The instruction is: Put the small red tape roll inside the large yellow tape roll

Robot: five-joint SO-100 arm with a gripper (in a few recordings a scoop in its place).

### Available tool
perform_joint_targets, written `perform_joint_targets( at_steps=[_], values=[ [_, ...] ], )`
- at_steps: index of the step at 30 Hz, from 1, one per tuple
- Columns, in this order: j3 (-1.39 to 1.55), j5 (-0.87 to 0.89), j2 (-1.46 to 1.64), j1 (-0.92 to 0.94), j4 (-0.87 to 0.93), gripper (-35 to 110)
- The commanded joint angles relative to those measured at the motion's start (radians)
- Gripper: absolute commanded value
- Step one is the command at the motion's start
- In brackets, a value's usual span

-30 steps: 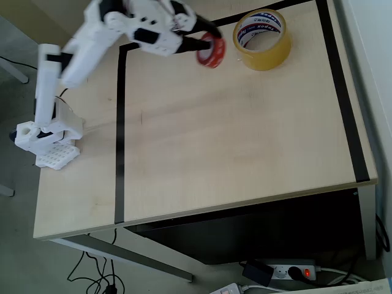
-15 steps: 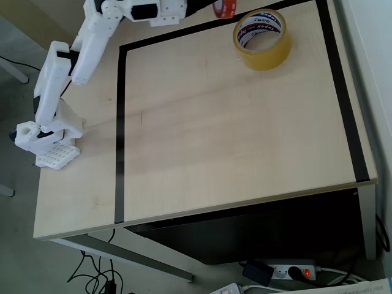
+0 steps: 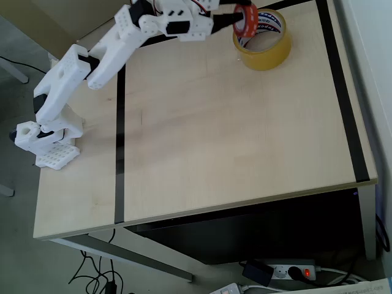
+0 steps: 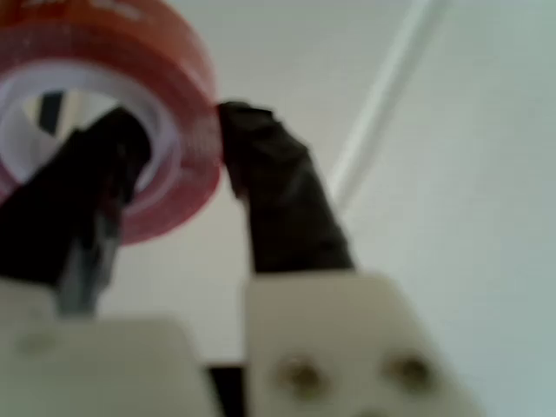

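Pinched between the gripper's dark fingers, the small red tape roll is held by its wall, one finger through the core and one outside, which leaves its ring free to drop flat. Just beyond and below the gripper sits the large yellow tape roll on the table, its opening facing up to receive it.

One small red tape roll, one large yellow tape roll.
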Motion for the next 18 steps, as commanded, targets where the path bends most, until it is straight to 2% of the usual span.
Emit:
perform_joint_targets(
  at_steps=[1,18],
  values=[
    [-0.034,0.005,0.061,-0.009,-0.048,1],
    [-0.034,0.008,0.029,-0.021,0.021,14]
  ],
)
